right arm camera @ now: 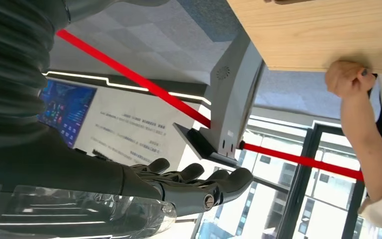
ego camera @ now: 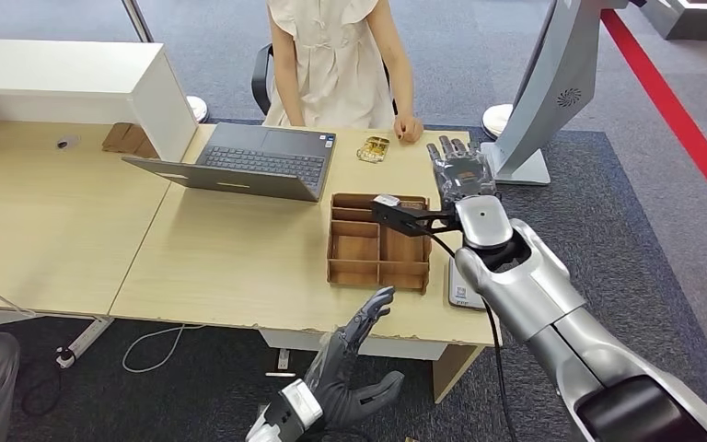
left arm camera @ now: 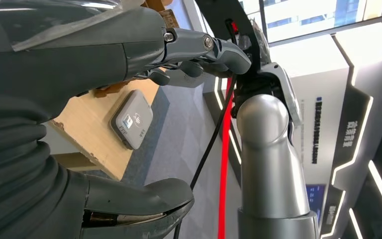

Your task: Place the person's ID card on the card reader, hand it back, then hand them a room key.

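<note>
My right hand (ego camera: pixel 461 171) reaches out flat over the far right of the table, its fingers (right arm camera: pixel 214 185) stretched toward the person, with nothing in it. The person's fist (ego camera: pixel 409 129) (right arm camera: pixel 345 78) rests on the table edge just beyond it. A small gold-coloured object (ego camera: pixel 374 148) lies beside that fist. The grey card reader (left arm camera: pixel 132 120) sits at the table's right front corner, partly hidden under my right forearm (ego camera: pixel 460 287). My left hand (ego camera: pixel 357 366) hangs below the table's front edge, fingers apart and empty. I see no card.
A brown wooden compartment tray (ego camera: pixel 377 242) stands just left of my right wrist. An open laptop (ego camera: pixel 260 162) lies farther left. A grey kiosk stand (ego camera: pixel 552 92) rises beyond the table's right end. A white cabinet (ego camera: pixel 74 78) is at the back left.
</note>
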